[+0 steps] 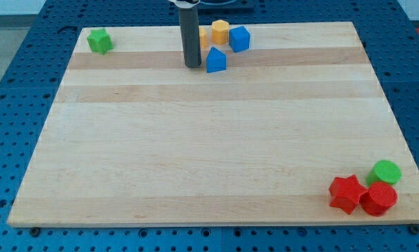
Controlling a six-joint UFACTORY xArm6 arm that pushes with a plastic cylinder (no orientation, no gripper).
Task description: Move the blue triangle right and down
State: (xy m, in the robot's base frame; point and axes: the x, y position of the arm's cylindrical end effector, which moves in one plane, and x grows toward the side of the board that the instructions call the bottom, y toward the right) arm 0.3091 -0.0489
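The blue triangle [215, 61] lies near the top middle of the wooden board [209, 140]. My tip [193, 66] is at the end of the dark rod, just to the left of the blue triangle, close to it or touching it. A blue cube [239, 38] sits up and right of the triangle. A yellow hexagon [219, 31] is above the triangle, and another yellow block [203, 36] is partly hidden behind the rod.
A green star-like block [99, 41] sits at the board's top left corner. At the bottom right corner are a red star [346, 194], a red cylinder [378, 199] and a green cylinder [385, 172]. A blue perforated table surrounds the board.
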